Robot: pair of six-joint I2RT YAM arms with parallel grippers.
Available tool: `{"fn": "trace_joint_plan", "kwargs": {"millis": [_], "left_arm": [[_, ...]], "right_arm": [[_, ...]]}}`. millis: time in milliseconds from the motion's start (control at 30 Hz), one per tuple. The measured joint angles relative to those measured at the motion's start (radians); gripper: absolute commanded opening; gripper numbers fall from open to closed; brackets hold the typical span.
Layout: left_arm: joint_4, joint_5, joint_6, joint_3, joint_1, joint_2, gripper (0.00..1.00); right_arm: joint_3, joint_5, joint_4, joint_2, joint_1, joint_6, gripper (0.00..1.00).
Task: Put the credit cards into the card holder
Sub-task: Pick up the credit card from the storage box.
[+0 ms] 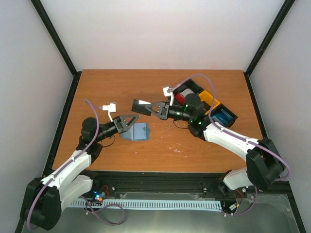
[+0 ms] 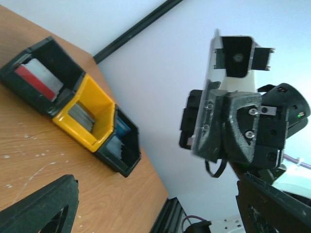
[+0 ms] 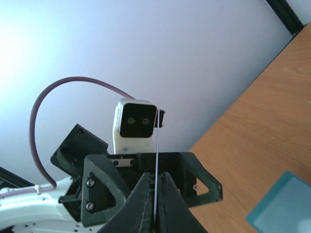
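Held one credit card clamped in right end effector, raised above bench. Hovered with left end effector fingers wide apart near blue-grey card holder lying flat mid-bench.

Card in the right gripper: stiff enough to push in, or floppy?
Probably stiff: the card shows edge-on as one straight line rising from the shut right gripper. Very thin, so likely light; pinched at one end, it may pivot when pushed.

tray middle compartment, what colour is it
The middle compartment is yellow, between two black ones; clearest in the left wrist view.
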Motion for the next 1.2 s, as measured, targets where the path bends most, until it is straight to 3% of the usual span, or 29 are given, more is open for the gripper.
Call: {"fn": "trace_joint_plan", "kwargs": {"millis": [67,167,367,500,567,700,833,1000,1200], "left_arm": [[0.035,0.005,-0.027,0.002,-0.011,0.002,0.84],[0.071,0.005,-0.063,0.004,-0.015,0.002,0.67],[0.132,-0.016,-0.132,0.005,-0.018,0.006,0.23],[0.16,-0.05,-0.161,0.0,-0.019,-0.008,0.02],[0.169,-0.061,-0.17,-0.006,-0.02,-0.016,0.01],[0.125,-0.068,-0.135,0.001,-0.021,-0.037,0.01],[-0.007,-0.041,-0.024,0.055,-0.021,-0.05,0.01],[-0.18,0.085,0.142,0.149,-0.021,-0.061,0.01],[-0.422,0.162,0.335,0.253,-0.021,-0.116,0.01]], "right_arm": [[0.003,0.032,0.034,0.016,0.035,0.053,0.03],[0.012,0.058,0.064,0.044,0.061,0.105,0.03],[0.015,0.068,0.095,0.082,0.092,0.166,0.03],[0.015,0.065,0.106,0.083,0.095,0.18,0.03],[0.015,0.059,0.107,0.083,0.095,0.18,0.11],[0.019,0.018,0.062,0.075,0.092,0.12,0.47],[0.084,-0.08,-0.122,0.058,0.07,-0.055,0.58],[0.329,-0.199,-0.543,0.058,0.045,-0.474,0.58],[0.393,-0.308,-0.798,0.058,0.027,-0.747,0.34]]}}
